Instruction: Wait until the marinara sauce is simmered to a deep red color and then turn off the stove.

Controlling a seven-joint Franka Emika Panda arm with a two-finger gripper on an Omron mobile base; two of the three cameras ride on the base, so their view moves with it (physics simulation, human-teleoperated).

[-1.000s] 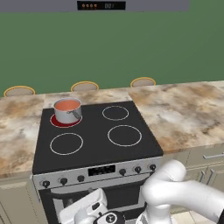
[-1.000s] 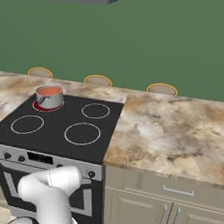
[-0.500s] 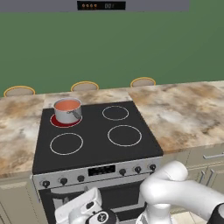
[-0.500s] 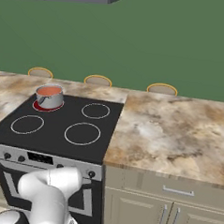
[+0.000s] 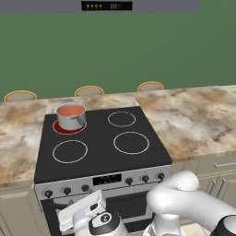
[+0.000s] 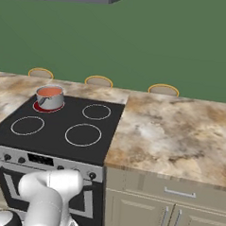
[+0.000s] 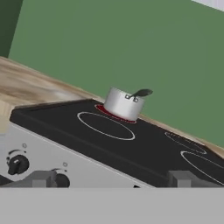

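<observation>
The stove (image 5: 103, 140) has a black glass top with four white-ringed burners. On its back left burner, which glows red, stands a small steel saucepan (image 5: 71, 117). The marinara sauce (image 5: 70, 110) in it is a smooth orange-red disc, also seen from the right (image 6: 50, 91). In the hand view the saucepan (image 7: 124, 103) shows from the side, handle to the right, and its wall hides the sauce. My gripper (image 7: 113, 179) is open and holds nothing, low before the silver front panel, level with two black knobs (image 7: 17, 164) at the panel's left end.
A marble counter (image 6: 170, 132) runs on both sides of the stove, with drawers (image 6: 176, 192) under it on the right. Three yellow-rimmed round things (image 5: 89, 91) sit behind the counter against the green wall. A grey hood with a display (image 5: 107, 5) hangs above.
The hand has drifted slightly left in front of the stove's panel. The saucepan stays put and the sauce's colour looks the same.
</observation>
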